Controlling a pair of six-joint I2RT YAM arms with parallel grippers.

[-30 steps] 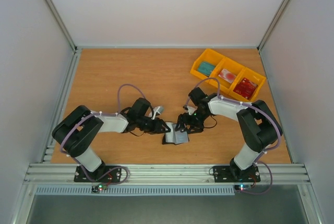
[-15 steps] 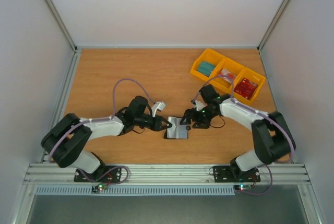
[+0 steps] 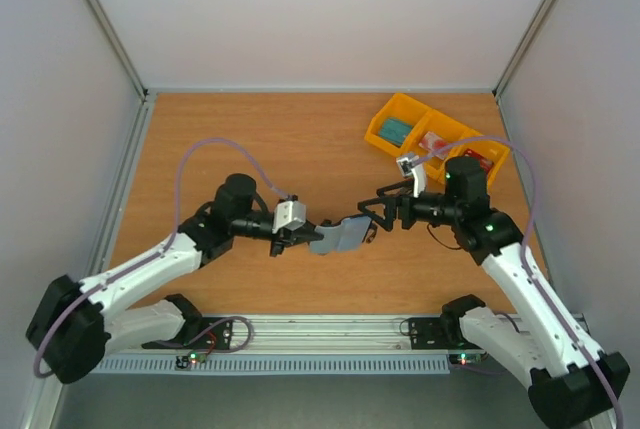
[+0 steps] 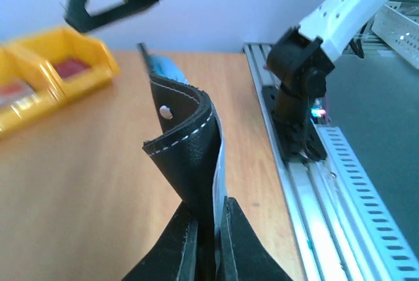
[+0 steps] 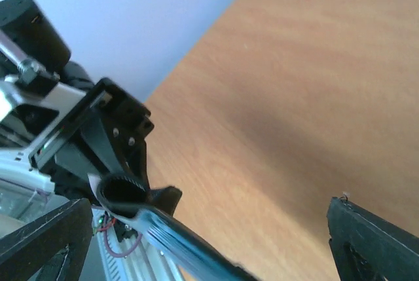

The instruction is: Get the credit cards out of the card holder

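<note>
One card holder (image 3: 345,234) in left hand (image 3: 315,240)

**What we count in the scene**

We count two white-and-black robot arms (image 3: 150,269), each with one black two-finger tool: the left tool (image 3: 312,239) and the right tool (image 3: 378,211). There is one flat grey-blue leather card holder (image 3: 343,234). One yellow plastic three-compartment tray (image 3: 378,139) holds three small items, one teal (image 3: 396,130) and two reddish (image 3: 433,143). All stand over one wooden surface (image 3: 250,139).

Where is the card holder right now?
Top view: the card holder is near the middle front of the table, pinched by the left claw, with the open right claw at its other end.
</note>
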